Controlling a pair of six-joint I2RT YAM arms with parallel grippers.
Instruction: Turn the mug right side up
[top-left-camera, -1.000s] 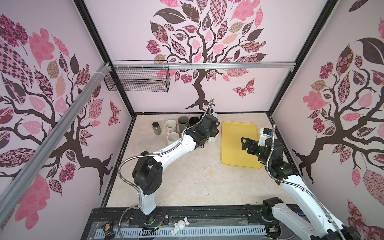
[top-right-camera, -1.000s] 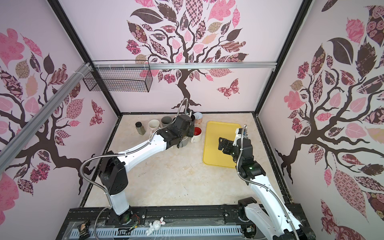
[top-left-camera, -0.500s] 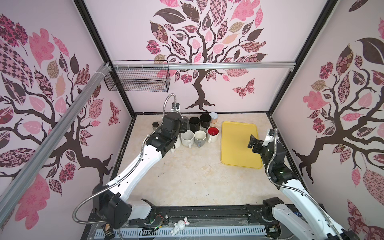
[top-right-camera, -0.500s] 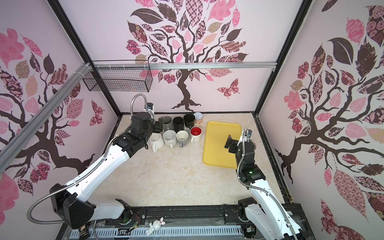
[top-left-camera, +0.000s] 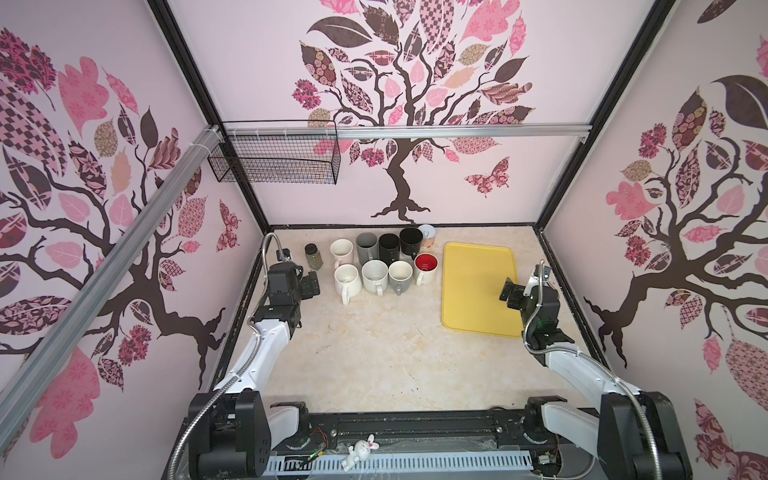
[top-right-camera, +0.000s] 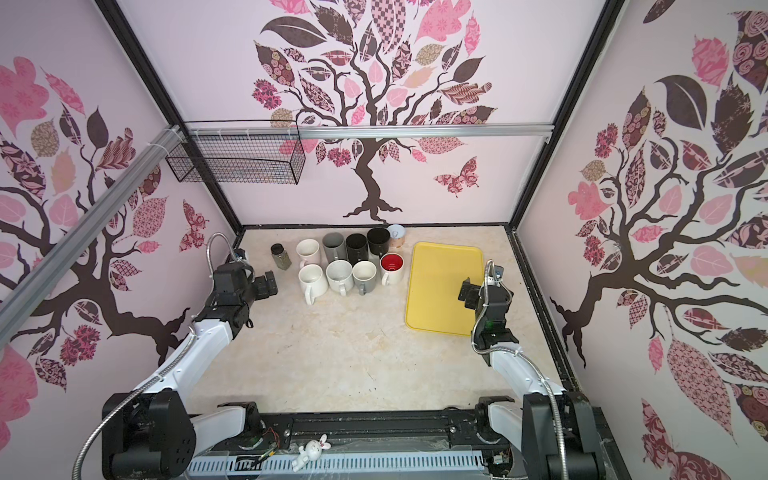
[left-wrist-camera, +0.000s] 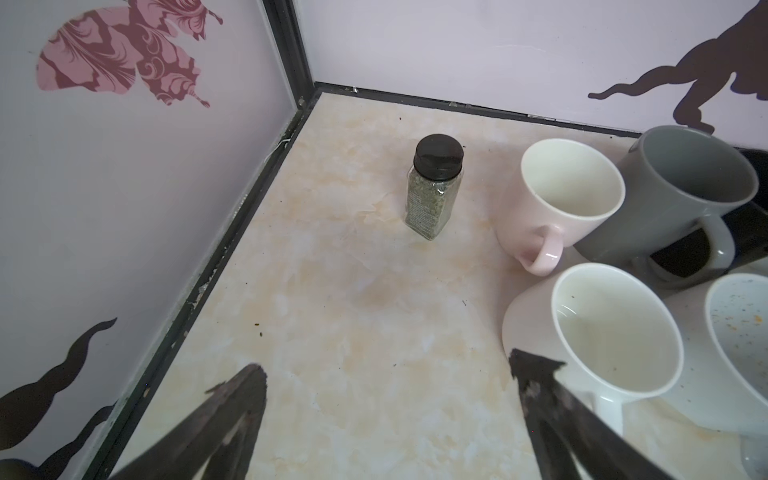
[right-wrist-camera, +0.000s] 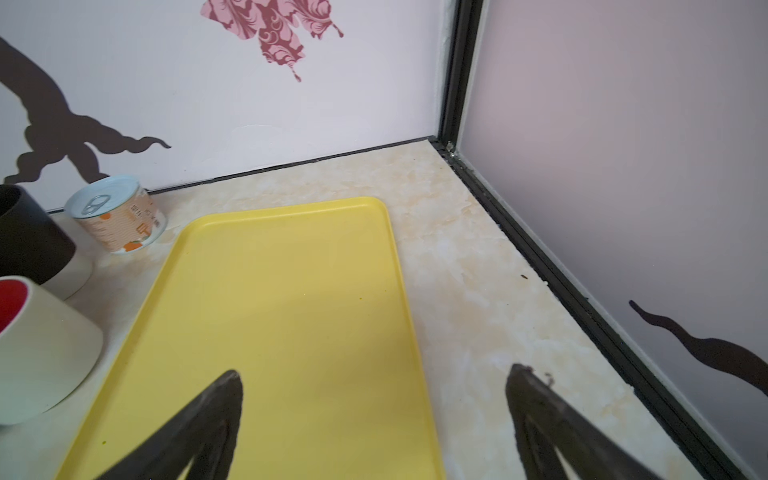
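Several mugs stand in two rows at the back of the table, all with their mouths up. The cream mug with a red inside (top-left-camera: 426, 266) (top-right-camera: 392, 266) ends the front row, next to the tray. A white mug (left-wrist-camera: 615, 332) lies closest to my left gripper (top-left-camera: 311, 284) (left-wrist-camera: 386, 365), which hangs open and empty over bare table to the left of the rows. My right gripper (top-left-camera: 508, 293) (right-wrist-camera: 376, 371) is open and empty over the right edge of the yellow tray (top-left-camera: 478, 286) (right-wrist-camera: 291, 311).
A spice jar (top-left-camera: 313, 255) (left-wrist-camera: 434, 195) stands left of the mugs. A small can (top-left-camera: 427, 235) (right-wrist-camera: 118, 220) sits behind them by the back wall. A wire basket (top-left-camera: 274, 162) hangs high on the left rail. Walls close three sides.
My left arm has swung back from the red-inside mug to the left of the rows, and its jaws have opened. My right arm has drawn back toward the tray's right edge.
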